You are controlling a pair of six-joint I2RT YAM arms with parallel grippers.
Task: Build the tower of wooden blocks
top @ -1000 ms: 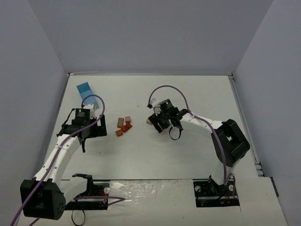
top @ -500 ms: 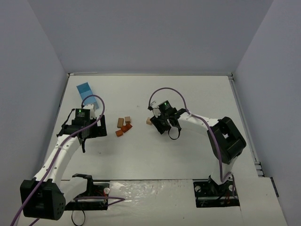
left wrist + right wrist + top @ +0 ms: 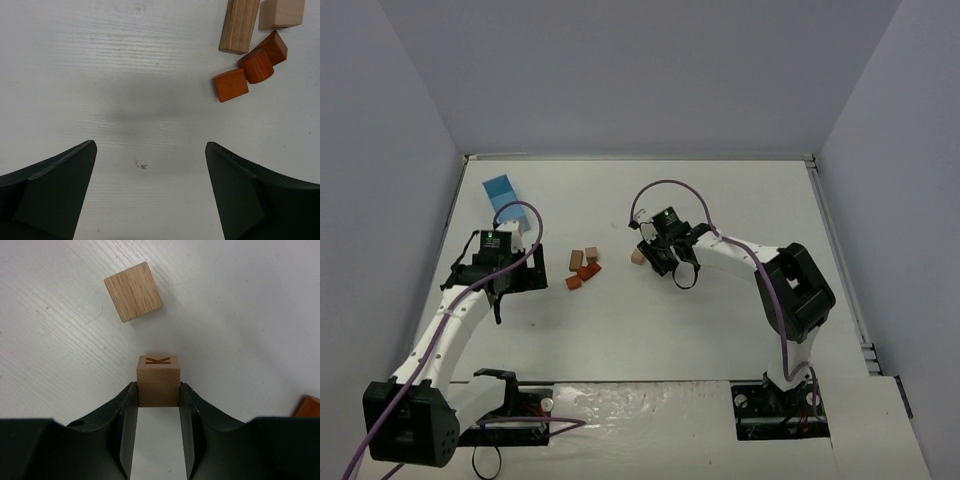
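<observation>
One block in hand: K block (image 3: 158,377), pinched by its side faces in the closed right end effector (image 3: 158,390); I cannot tell if it is off the surface (image 3: 240,300).
Left end effector (image 3: 150,147): wide open, empty, over bare surface, with the pile up and to the right in its view.
Other blocks: a loose cube (image 3: 133,291) lies just left of the K block, not touching it. The pile (image 3: 583,268) of five is further left, mid-surface.
Tower: nothing is stacked yet, so this looks like an early stage.
Step in hand: probably carrying the K block to a base block.
Doing it well: lift straight up before any sideways move, so the loose cube is not nudged. Lower the block flat and square, and open only once it is seated.
Right wrist view only: the grip itself and the letter, both hidden under the end effector from above.
Left wrist view only: the pile's makeup, two tan and three reddish.
Top view only: the whole layout, including the box (image 3: 501,190) far left.
</observation>
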